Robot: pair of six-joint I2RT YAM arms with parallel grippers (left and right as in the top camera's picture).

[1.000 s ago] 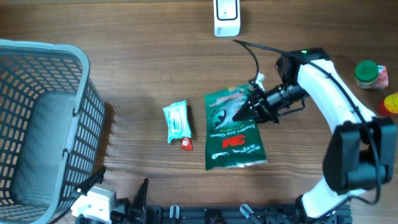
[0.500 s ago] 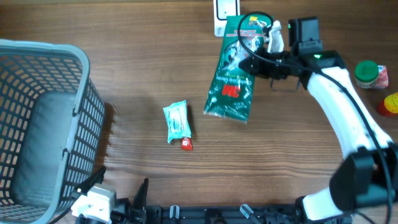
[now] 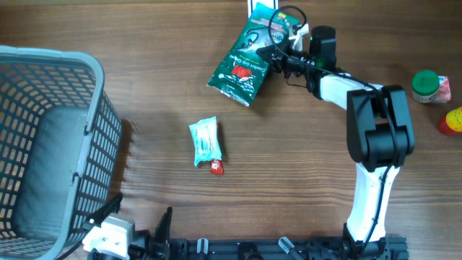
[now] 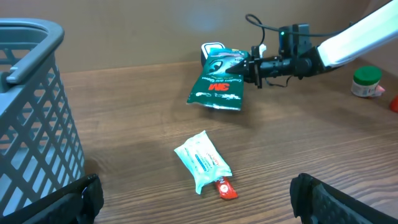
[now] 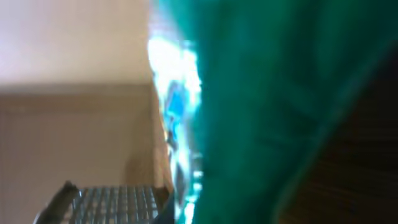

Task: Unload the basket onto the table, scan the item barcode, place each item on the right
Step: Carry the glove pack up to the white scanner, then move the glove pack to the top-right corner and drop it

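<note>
The item, a green 3M glove package (image 3: pixel 242 65), hangs above the table's far edge. My right gripper (image 3: pixel 278 54) is shut on its top end. The package covers part of the white scanner (image 3: pixel 258 6) at the back. In the left wrist view the green package (image 4: pixel 217 90) tilts down to the left from the right gripper (image 4: pixel 249 67), just in front of the scanner (image 4: pixel 211 48). In the right wrist view the green package (image 5: pixel 280 93) is blurred and fills most of the frame, hiding the fingers. My left gripper (image 4: pixel 200 202) stands open and raised at the near edge, with nothing between its fingers.
A teal pouch on top of a small red packet (image 3: pixel 205 143) lies mid-table. A grey mesh basket (image 3: pixel 94 72) stands at the left. A green-lidded jar (image 3: pixel 427 85) and a yellow and red object (image 3: pixel 453 119) sit at the right edge.
My right gripper has lowered the green package and carried it back and left, over to the scanner. The left arm has not moved.
</note>
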